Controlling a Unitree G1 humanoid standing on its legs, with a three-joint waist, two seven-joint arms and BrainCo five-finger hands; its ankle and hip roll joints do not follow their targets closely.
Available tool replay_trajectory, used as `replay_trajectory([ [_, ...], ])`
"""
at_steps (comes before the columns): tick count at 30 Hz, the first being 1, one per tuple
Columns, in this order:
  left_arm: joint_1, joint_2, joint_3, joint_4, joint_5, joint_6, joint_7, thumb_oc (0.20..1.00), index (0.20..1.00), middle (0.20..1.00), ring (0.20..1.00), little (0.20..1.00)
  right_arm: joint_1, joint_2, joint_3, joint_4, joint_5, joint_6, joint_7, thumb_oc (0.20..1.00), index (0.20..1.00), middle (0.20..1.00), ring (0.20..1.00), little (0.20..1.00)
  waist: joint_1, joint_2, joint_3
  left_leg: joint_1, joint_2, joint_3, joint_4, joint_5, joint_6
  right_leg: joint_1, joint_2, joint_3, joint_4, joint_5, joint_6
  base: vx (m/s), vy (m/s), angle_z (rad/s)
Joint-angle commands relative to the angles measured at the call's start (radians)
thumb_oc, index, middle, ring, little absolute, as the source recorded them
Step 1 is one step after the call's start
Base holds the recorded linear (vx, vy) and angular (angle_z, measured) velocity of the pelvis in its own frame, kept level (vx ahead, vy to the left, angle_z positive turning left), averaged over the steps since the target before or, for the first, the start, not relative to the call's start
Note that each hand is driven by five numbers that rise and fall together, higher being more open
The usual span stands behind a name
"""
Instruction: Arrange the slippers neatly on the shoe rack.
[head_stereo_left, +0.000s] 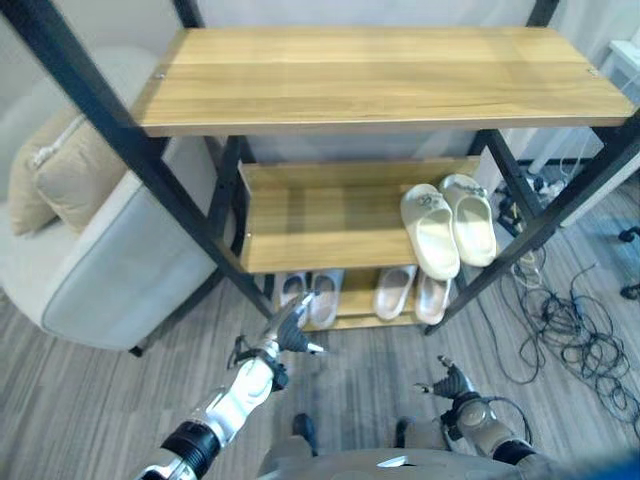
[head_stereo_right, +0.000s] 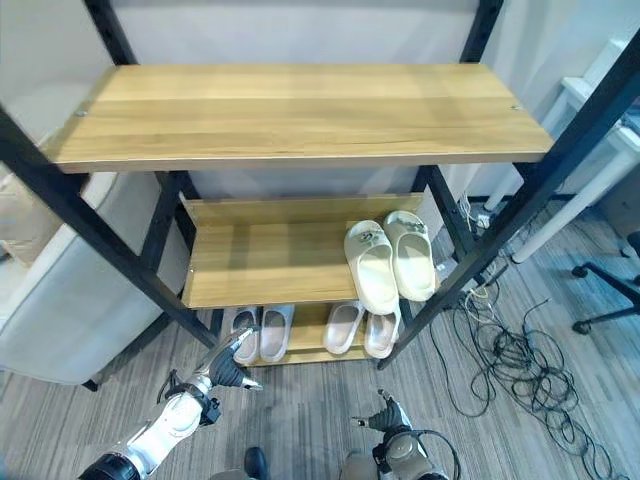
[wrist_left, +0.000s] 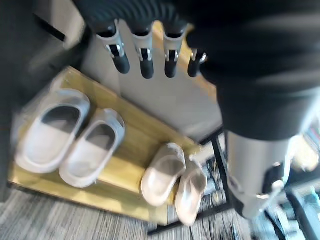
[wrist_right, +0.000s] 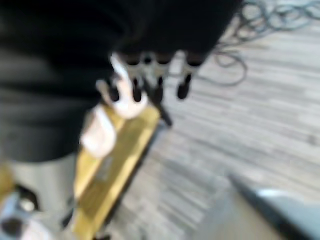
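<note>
A cream pair of slippers (head_stereo_left: 447, 226) lies side by side at the right end of the rack's middle shelf (head_stereo_left: 320, 215). On the bottom shelf (wrist_left: 131, 161) a grey pair (wrist_left: 70, 132) rests at the left and a pale beige pair (wrist_left: 175, 182) at the right. The top shelf (head_stereo_left: 380, 75) is bare wood. My left hand (head_stereo_left: 291, 331) hovers in front of the grey pair, its fingers (wrist_left: 145, 57) straight and holding nothing. Low on the right, in front of the rack above the floor, my right hand (head_stereo_left: 455, 384) hangs with relaxed fingers (wrist_right: 157, 90), also holding nothing.
A grey sofa (head_stereo_left: 120, 270) with a beige cushion (head_stereo_left: 60, 165) stands close to the rack's left side. Tangled black cables (head_stereo_left: 570, 330) spread over the wooden floor to the right. An office chair base (head_stereo_right: 610, 290) stands at the far right.
</note>
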Motion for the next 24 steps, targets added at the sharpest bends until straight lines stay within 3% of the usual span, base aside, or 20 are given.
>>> replay_trajectory([
  [1, -0.003, 0.006, 0.032, -0.060, -0.008, -0.010, 0.036, 1.000, 1.000, 1.000, 1.000, 1.000, 0.028, 0.010, 0.024, -0.046, 0.017, -0.029, -0.017, 1.000, 1.000, 1.000, 1.000, 1.000, 0.027, -0.061, -0.057, -0.156, -0.066, -0.047, 0.085, 0.014, 0.032, 0.141, 0.058, 0.029, -0.239, 0.169, -0.016, -0.26, -0.111, 0.00],
  [2, 0.004, 0.006, 0.038, -0.061, -0.002, -0.011, 0.040, 1.000, 1.000, 1.000, 1.000, 1.000, 0.025, 0.004, 0.025, -0.057, 0.030, -0.037, -0.027, 1.000, 1.000, 1.000, 1.000, 1.000, 0.036, -0.065, -0.059, -0.192, -0.058, -0.047, 0.109, 0.035, 0.027, 0.166, 0.081, 0.043, -0.295, 0.109, -0.047, -0.23, -0.107, 0.02],
  [4, 0.011, 0.004, 0.044, -0.064, -0.003, -0.010, 0.044, 1.000, 1.000, 1.000, 1.000, 1.000, 0.022, -0.003, 0.024, -0.062, 0.038, -0.035, -0.029, 1.000, 1.000, 1.000, 1.000, 1.000, 0.039, -0.059, -0.056, -0.205, -0.046, -0.045, 0.116, 0.052, 0.021, 0.163, 0.097, 0.052, -0.311, 0.108, -0.057, -0.20, -0.087, -0.04],
  [7, 0.025, -0.014, 0.066, -0.086, -0.046, -0.005, 0.045, 1.000, 1.000, 1.000, 1.000, 1.000, 0.025, -0.028, 0.009, -0.083, 0.048, -0.034, -0.047, 1.000, 1.000, 1.000, 1.000, 1.000, 0.045, -0.029, -0.033, -0.232, -0.034, -0.065, 0.106, 0.119, -0.003, 0.167, 0.127, 0.046, -0.353, 0.098, -0.084, -0.24, -0.051, -0.08],
  [8, 0.017, -0.020, 0.066, -0.078, -0.057, -0.002, 0.053, 1.000, 1.000, 1.000, 1.000, 1.000, 0.019, -0.037, 0.003, -0.083, 0.052, -0.032, -0.050, 1.000, 1.000, 1.000, 1.000, 1.000, 0.050, -0.024, -0.009, -0.255, -0.045, -0.107, 0.124, 0.139, -0.026, 0.160, 0.125, 0.045, -0.352, 0.098, -0.085, -0.33, 0.028, 0.03],
  [10, 0.009, -0.027, 0.073, -0.085, -0.053, 0.003, 0.073, 1.000, 1.000, 1.000, 1.000, 1.000, 0.012, -0.056, 0.000, -0.104, 0.047, -0.030, -0.061, 1.000, 1.000, 1.000, 1.000, 1.000, 0.060, -0.012, 0.021, -0.265, -0.097, -0.255, 0.152, 0.128, -0.066, 0.129, 0.114, 0.053, -0.359, 0.122, -0.080, -0.35, 0.077, 0.00],
  [12, 0.020, -0.031, 0.077, -0.097, -0.064, 0.000, 0.070, 1.000, 1.000, 1.000, 1.000, 1.000, 0.015, -0.086, 0.001, -0.128, 0.020, -0.034, -0.068, 1.000, 1.000, 1.000, 1.000, 1.000, 0.045, -0.023, 0.015, -0.233, -0.101, -0.366, 0.187, 0.057, -0.060, 0.099, 0.080, 0.057, -0.382, 0.160, -0.061, -0.23, 0.103, -0.36],
  [14, 0.022, -0.032, 0.080, -0.095, -0.071, 0.004, 0.067, 1.000, 1.000, 1.000, 1.000, 1.000, 0.013, -0.094, -0.001, -0.133, 0.016, -0.032, -0.069, 1.000, 1.000, 1.000, 1.000, 1.000, 0.036, -0.027, 0.008, -0.204, -0.086, -0.376, 0.193, 0.035, -0.057, 0.089, 0.068, 0.053, -0.383, 0.168, -0.055, -0.06, 0.093, -0.22],
  [16, 0.036, -0.048, 0.079, -0.087, -0.082, 0.010, 0.068, 1.000, 1.000, 1.000, 1.000, 1.000, 0.018, -0.099, -0.005, -0.129, 0.013, -0.032, -0.071, 1.000, 1.000, 1.000, 1.000, 1.000, 0.021, -0.009, -0.013, -0.125, -0.065, -0.402, 0.125, 0.018, -0.046, 0.093, 0.078, 0.056, -0.383, 0.160, -0.053, 0.07, 0.116, -0.01],
  [18, 0.063, -0.036, 0.124, -0.083, -0.080, 0.020, 0.060, 1.000, 1.000, 1.000, 1.000, 1.000, 0.133, -0.175, -0.054, -0.527, -0.004, -0.026, -0.015, 1.000, 1.000, 1.000, 1.000, 1.000, -0.013, -0.014, -0.027, -0.103, -0.046, -0.369, 0.069, 0.035, -0.055, 0.089, 0.078, 0.064, -0.377, 0.156, -0.050, 0.05, 0.109, 0.11],
  [19, 0.059, -0.034, 0.129, -0.042, -0.079, 0.008, 0.056, 1.000, 1.000, 1.000, 1.000, 1.000, 0.189, -0.224, -0.069, -0.303, 0.015, -0.070, 0.044, 1.000, 1.000, 1.000, 1.000, 1.000, -0.023, -0.026, -0.028, -0.087, -0.050, -0.357, 0.064, 0.026, -0.059, 0.092, 0.066, 0.073, -0.372, 0.157, -0.044, 0.00, 0.084, 0.14],
  [20, 0.058, -0.036, 0.128, -0.041, -0.079, 0.007, 0.057, 1.000, 1.000, 1.000, 1.000, 1.000, 0.186, -0.225, -0.069, -0.298, 0.016, -0.075, 0.044, 1.000, 1.000, 1.000, 1.000, 1.000, -0.023, -0.025, -0.030, -0.090, -0.050, -0.357, 0.060, 0.032, -0.059, 0.088, 0.067, 0.073, -0.374, 0.162, -0.044, -0.01, 0.063, 0.06],
  [21, 0.045, -0.025, 0.124, -0.051, -0.081, -0.002, 0.030, 1.000, 1.000, 1.000, 1.000, 1.000, 0.175, -0.276, -0.105, -0.094, 0.045, -0.091, 0.065, 1.000, 1.000, 1.000, 1.000, 1.000, -0.027, -0.031, -0.029, -0.083, -0.056, -0.359, 0.057, 0.026, -0.059, 0.094, 0.061, 0.071, -0.377, 0.165, -0.040, -0.01, 0.031, -0.05],
  [24, 0.130, 0.017, 0.157, -0.143, -0.087, -0.014, 0.005, 1.000, 1.000, 1.000, 1.000, 1.000, 0.172, -0.265, -0.112, -0.229, 0.066, -0.092, 0.054, 1.000, 1.000, 1.000, 1.000, 1.000, -0.015, -0.035, -0.028, -0.076, -0.065, -0.347, 0.067, 0.009, -0.053, 0.098, 0.042, 0.068, -0.374, 0.169, -0.034, 0.04, 0.082, -0.20],
])
